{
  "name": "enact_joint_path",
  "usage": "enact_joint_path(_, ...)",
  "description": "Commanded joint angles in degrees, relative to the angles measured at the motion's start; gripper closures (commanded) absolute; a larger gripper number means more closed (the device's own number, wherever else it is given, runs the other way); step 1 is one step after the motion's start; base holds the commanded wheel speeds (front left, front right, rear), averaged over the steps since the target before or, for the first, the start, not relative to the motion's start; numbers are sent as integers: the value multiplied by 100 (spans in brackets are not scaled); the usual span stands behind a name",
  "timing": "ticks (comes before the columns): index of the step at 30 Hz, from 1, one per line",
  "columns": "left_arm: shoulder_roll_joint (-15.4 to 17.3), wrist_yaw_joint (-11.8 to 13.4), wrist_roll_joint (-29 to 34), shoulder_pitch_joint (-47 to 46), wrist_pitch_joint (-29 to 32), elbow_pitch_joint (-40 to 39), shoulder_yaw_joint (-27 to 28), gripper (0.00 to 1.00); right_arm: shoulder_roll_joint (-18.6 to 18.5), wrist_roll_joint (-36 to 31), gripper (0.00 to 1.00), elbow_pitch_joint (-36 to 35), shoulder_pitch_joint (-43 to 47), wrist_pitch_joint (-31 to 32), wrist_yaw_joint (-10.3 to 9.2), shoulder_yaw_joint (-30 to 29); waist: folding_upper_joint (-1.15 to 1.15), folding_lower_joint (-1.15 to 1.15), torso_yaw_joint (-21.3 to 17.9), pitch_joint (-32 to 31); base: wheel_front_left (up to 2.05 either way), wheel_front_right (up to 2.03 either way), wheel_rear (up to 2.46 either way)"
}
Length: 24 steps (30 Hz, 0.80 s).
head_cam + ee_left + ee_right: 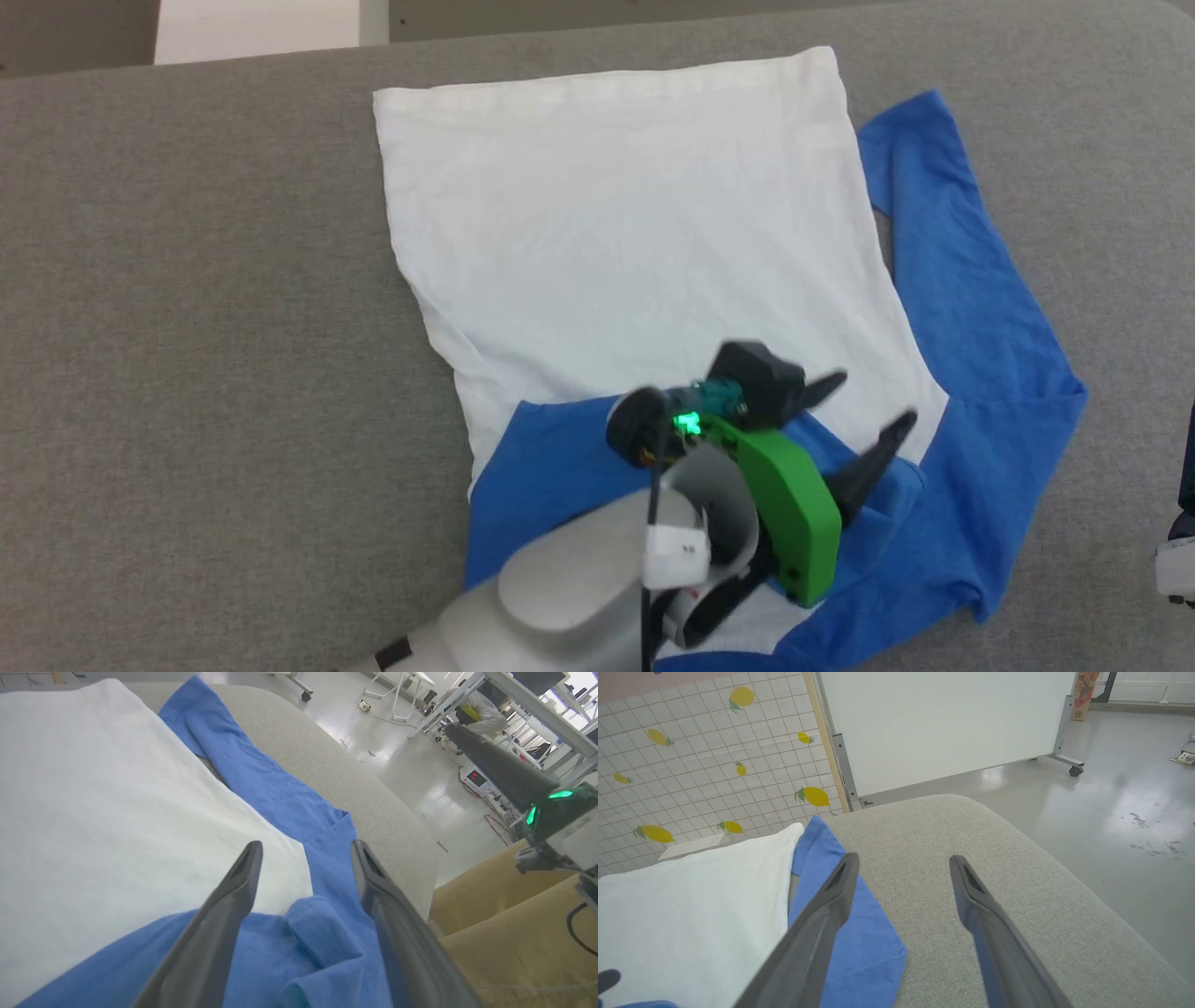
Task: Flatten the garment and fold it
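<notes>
Both end effectors are wide apart and hold nothing; the garment [635,233] lies on the grey padded table [187,373].

The left end effector [868,406] is moving fast, well above a small blue lump [317,928] in the cloth. I think a finger could catch that lump if it comes lower and pull the fold open. The long blue sleeve [980,308] lies bent near the table's edge, so it might slip off. The right end effector [903,858] waits over bare table. No writing shows on the shirt. A small box [474,778] on the floor shows red numbers, too small to read.
</notes>
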Motion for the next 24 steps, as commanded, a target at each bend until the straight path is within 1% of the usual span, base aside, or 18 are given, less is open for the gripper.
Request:
enact_joint_path(1, -20, 106, -91, -192, -200, -98, 127, 0, 4, -62, 0, -50, -47, 44, -9, -22, 0, 0, 110, -139, 0, 0, 0)
enact_joint_path(4, 27, 330, -61, -320, -636, -222, 489, 0, 4, -92, 0, -113, 17, 107, -9, -41, 0, 0, 205, -272, 0, 0, 0)
enact_joint_path(6, 294, 554, 104, -351, -962, -388, 744, 0, 4, -104, 0, -150, 72, 150, -9, -30, 0, 0, 262, -361, 0, 0, 0)
enact_joint_path(7, 507, 724, 232, -337, -1108, -512, 892, 0, 4, -100, 0, -169, 101, 171, -9, -20, 0, 0, 293, -406, 0, 0, 0)
enact_joint_path(10, 1102, 1156, 458, -102, -1293, -969, 1263, 0, 4, -96, 0, -211, 172, 220, -9, 19, 0, 0, 363, -497, 0, 0, 0)
enact_joint_path(11, 1357, 1349, 575, 38, -1340, -1186, 1413, 0, 4, -92, 0, -223, 198, 236, -9, 33, 0, 0, 392, -522, 0, 0, 0)
enact_joint_path(15, 2151, 2059, 935, 799, -1422, -2047, 2016, 0, 4, -77, 0, -248, 296, 274, -9, 74, 0, 0, 486, -585, 0, 0, 0)
enact_joint_path(17, 2392, 2345, 1068, 1300, -1434, -2506, 2451, 0, 4, -62, 0, -252, 337, 277, -9, 78, 0, 0, 529, -602, 0, 0, 0)
enact_joint_path(19, 2550, 2516, 1278, 1847, -1436, -2939, 2903, 0, 4, -40, 0, -247, 367, 279, -9, 103, 0, 0, 556, -616, 0, 0, 0)
enact_joint_path(21, 2567, 2613, 1484, 2440, -1437, -3339, 3363, 0, 4, -22, 0, -241, 396, 275, -9, 122, 0, 0, 588, -626, 0, 0, 0)
enact_joint_path(22, 2549, 2608, 1564, 2701, -1438, -3482, 3548, 0, 4, -13, 0, -237, 416, 272, -9, 124, 0, 0, 612, -629, 0, 0, 0)
enact_joint_path(24, 2477, 2504, 1766, 3243, -1438, -3717, 3940, 0, 4, 10, 0, -218, 472, 275, -9, 149, 0, 0, 655, -635, 0, 0, 0)
